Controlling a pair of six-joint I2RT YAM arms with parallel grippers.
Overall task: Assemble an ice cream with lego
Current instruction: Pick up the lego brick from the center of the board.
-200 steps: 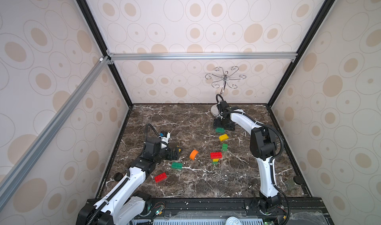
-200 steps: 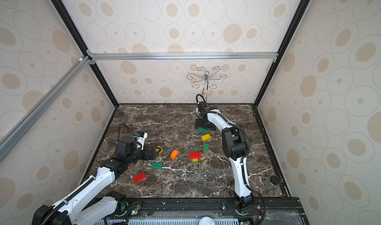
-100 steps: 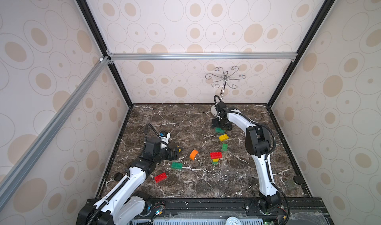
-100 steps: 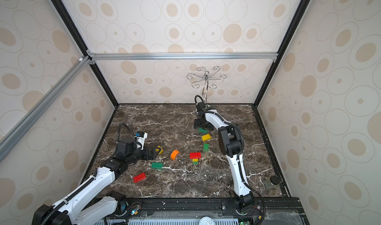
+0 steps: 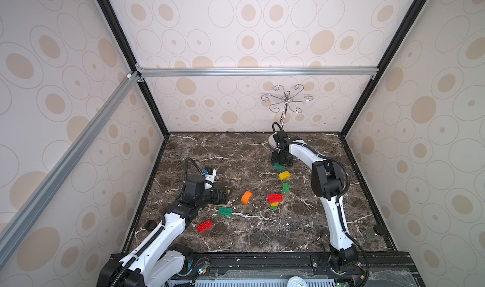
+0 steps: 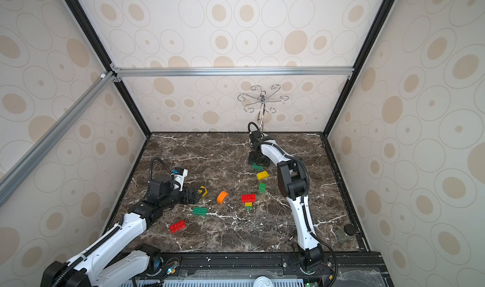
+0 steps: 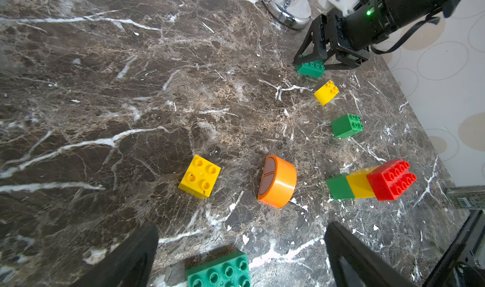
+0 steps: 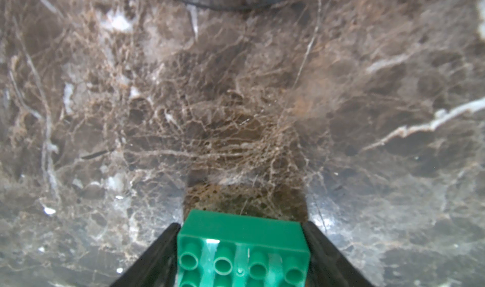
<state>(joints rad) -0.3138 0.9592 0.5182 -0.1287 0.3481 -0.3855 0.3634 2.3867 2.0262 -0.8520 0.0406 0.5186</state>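
The right tool point(image 5: 281, 163) is closing on the green brick point(image 8: 241, 246), with one finger against each short end. The brick is resting studs-up on the tabletop point(image 5: 236, 151), near the base of the stand point(image 5: 286, 99). The left tool point(image 7: 240, 226) is standing wide open and holding nothing. The orange dome point(image 7: 278, 184) is lying on its side near the left tool.

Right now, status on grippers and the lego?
Left gripper open, empty. Right gripper closing on green brick, brick on table. Stand base close behind; yellow brick just in front.
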